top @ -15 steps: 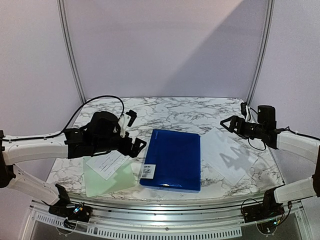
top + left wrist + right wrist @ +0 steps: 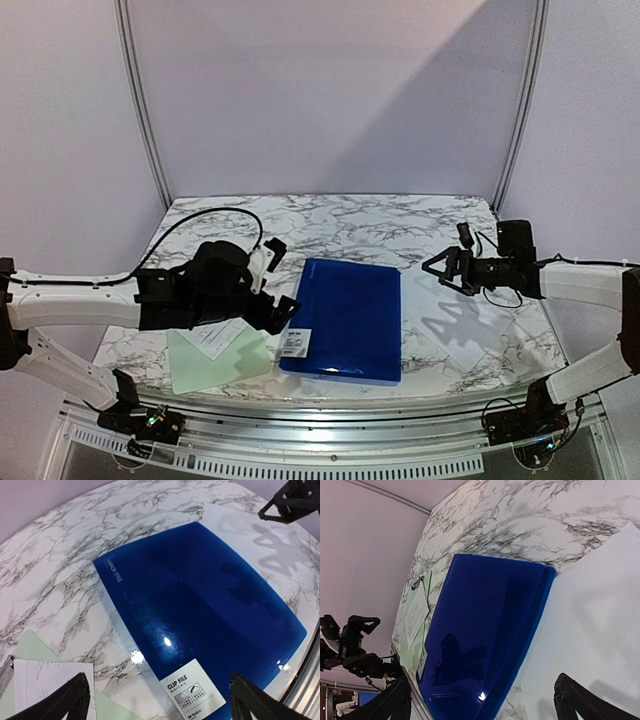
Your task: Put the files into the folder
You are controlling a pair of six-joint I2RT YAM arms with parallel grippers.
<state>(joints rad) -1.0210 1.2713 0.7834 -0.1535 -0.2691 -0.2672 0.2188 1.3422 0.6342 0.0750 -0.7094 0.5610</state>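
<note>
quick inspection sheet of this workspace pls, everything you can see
surface: marble-pattern table, flat.
job's things: blue folder closed, mid-table, white sticker at its near left corner; large white sheet flat to its right; printed slip to its left; nothing filed yet.
clutter: pale green sheet under the slip.
grippers: left gripper open, near the folder's left edge; right gripper open, above the large sheet's far end; both hold nothing.
cables: black cable looping off the left arm.
surroundings: plain pale walls, metal pole at each side.
</note>
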